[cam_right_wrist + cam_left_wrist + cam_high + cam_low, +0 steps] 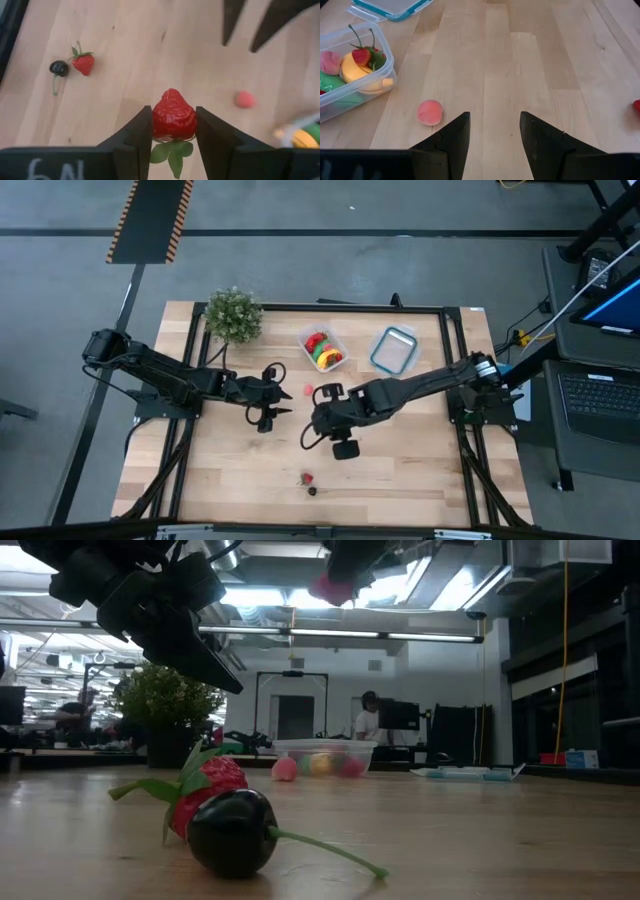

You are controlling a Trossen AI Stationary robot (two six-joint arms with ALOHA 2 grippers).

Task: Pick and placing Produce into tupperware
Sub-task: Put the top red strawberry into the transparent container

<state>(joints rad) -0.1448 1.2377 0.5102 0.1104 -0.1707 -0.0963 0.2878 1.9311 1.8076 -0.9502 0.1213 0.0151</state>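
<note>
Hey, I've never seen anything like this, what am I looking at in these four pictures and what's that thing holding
Two dark robot arms work at a wooden table. One picture looks down from above, one sits at tabletop height, and two come from cameras on the wrists. The right tool is shut on a red toy strawberry. The left tool is open and empty, near a small pink ball. A clear plastic tub already holds toy produce. Another strawberry and a dark cherry lie loose.
</note>
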